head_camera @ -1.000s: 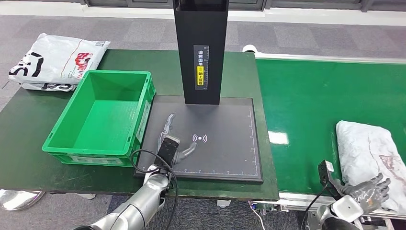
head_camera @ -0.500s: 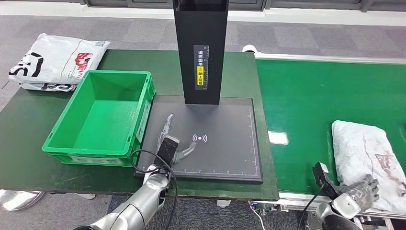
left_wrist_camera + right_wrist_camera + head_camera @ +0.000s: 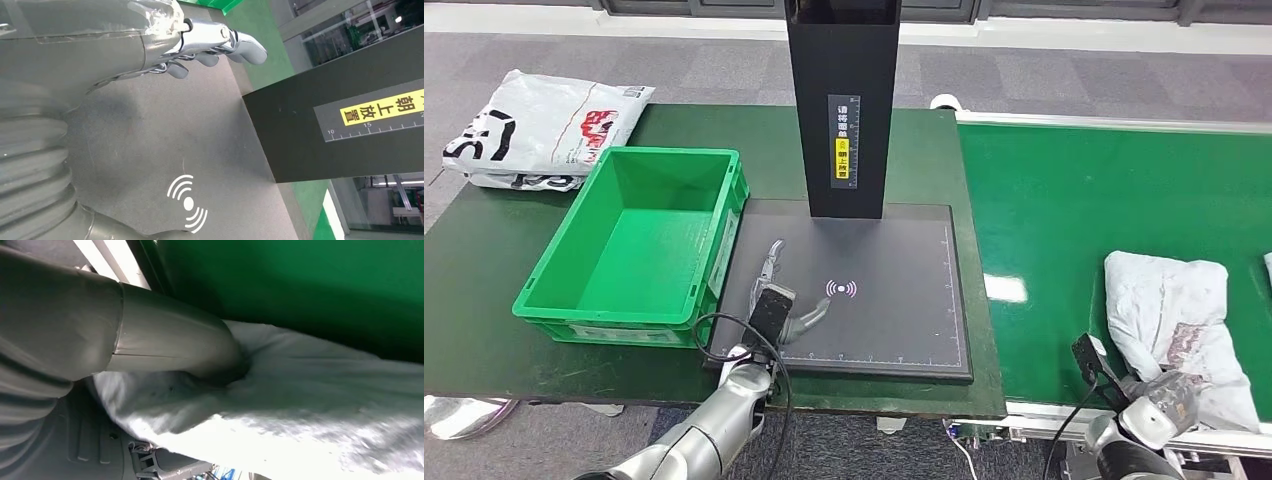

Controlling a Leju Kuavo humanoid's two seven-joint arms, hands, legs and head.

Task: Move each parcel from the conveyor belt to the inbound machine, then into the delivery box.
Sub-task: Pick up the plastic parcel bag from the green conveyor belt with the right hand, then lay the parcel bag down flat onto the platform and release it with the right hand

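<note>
A crumpled white parcel (image 3: 1169, 318) lies at the near edge of the green conveyor belt (image 3: 1064, 200). My right hand (image 3: 1162, 400) grips its near corner; in the right wrist view the thumb (image 3: 170, 342) digs into the parcel (image 3: 310, 405) and the other fingers are hidden beneath it. My left hand (image 3: 780, 292) hovers open above the black plate of the inbound machine (image 3: 884, 300), left of the wave mark (image 3: 841, 289), with its fingers (image 3: 215, 42) spread over the plate (image 3: 150, 135). The green delivery box (image 3: 639, 240) stands to the left of the plate and holds nothing.
The machine's black column (image 3: 842, 100) rises at the back of the plate. A printed white bag (image 3: 539, 125) lies on the table behind the box. A sliver of something white (image 3: 1267, 266) shows at the belt's right edge.
My right hand has closed on the parcel's near corner and sunk lower. The parcel has shifted left along the belt and bunched up. My left hand has stayed put.
</note>
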